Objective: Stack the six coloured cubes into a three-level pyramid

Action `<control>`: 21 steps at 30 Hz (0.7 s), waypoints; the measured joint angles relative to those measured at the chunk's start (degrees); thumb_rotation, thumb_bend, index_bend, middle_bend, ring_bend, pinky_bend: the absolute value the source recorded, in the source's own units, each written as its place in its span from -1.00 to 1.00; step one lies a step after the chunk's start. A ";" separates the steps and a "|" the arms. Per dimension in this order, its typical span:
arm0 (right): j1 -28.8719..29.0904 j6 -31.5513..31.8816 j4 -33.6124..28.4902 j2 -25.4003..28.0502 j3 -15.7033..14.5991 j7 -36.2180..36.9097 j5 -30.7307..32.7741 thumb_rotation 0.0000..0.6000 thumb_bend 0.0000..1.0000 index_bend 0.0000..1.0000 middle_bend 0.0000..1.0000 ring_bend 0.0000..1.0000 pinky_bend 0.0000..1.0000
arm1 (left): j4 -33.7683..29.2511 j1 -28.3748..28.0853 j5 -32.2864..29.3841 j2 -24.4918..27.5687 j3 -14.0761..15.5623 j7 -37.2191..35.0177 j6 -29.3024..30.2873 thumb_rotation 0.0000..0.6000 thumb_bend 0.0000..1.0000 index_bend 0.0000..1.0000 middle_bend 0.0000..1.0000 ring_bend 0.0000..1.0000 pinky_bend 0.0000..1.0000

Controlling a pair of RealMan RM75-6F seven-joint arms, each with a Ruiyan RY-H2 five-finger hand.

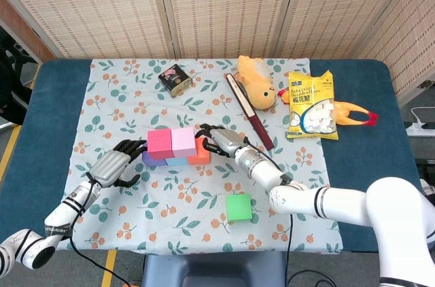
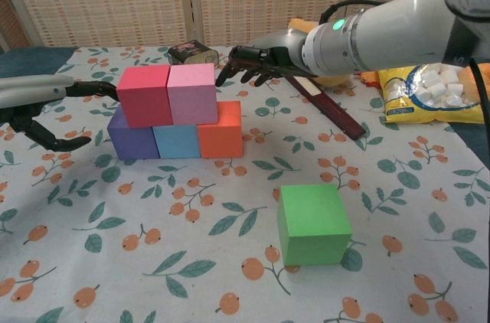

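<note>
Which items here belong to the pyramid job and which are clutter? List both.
Job: red cube, pink cube, purple cube, blue cube, orange cube, green cube.

Clutter: dark tin, plush toy, marshmallow bag, rubber chicken, folded fan.
</note>
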 measured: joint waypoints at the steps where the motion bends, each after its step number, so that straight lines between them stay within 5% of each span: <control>1: -0.02 0.05 -0.10 0.08 0.00 -0.02 0.08 -1.00 0.51 -0.64 -1.00 -1.00 -1.00 | 0.02 0.02 0.01 0.03 0.01 -0.03 0.04 0.65 -0.11 -0.76 -1.00 -1.00 -1.00; 21: -2.11 2.42 -4.75 4.78 0.61 0.18 0.05 -1.00 0.51 -0.65 -1.00 -1.00 -1.00 | 0.18 0.81 -0.64 1.31 -0.31 -1.45 1.07 0.67 -0.11 -0.76 -1.00 -1.00 -1.00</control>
